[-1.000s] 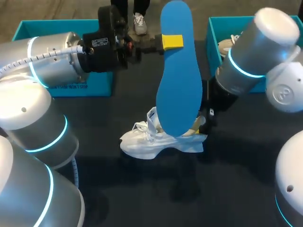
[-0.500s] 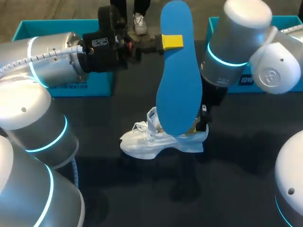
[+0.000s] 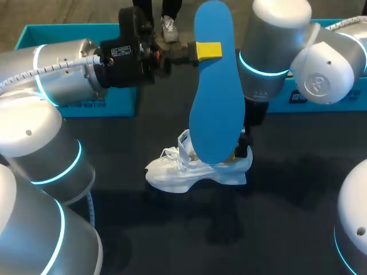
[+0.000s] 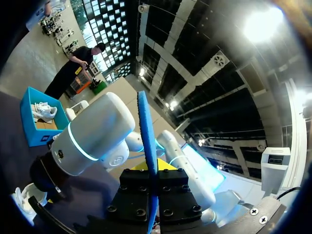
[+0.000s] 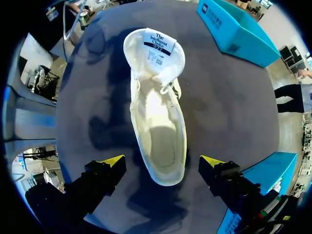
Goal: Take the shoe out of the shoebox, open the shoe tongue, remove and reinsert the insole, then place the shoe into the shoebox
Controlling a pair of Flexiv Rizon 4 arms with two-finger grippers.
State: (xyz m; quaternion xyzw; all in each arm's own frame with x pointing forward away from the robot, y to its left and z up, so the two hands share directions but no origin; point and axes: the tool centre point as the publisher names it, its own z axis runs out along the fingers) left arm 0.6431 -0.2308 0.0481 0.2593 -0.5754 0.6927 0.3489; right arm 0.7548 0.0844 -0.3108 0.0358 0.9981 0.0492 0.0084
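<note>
Left hand (image 3: 207, 50): clamped on the blue insole (image 3: 215, 103), held upright, upper centre.
Right hand (image 5: 162, 162): fingers spread wide, over the shoe's heel, not touching.
Shoe (image 3: 195, 171): white, on the desk (image 3: 287, 223), centre.

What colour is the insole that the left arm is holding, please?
The insole is blue; head view shows it best.

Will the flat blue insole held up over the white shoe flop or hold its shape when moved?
Probably fairly stiff: the flat blue insole, clamped near its upper end by the left gripper, shows no bend or sag. Likely light, since it looks thin edge-on in the left wrist view.
</note>
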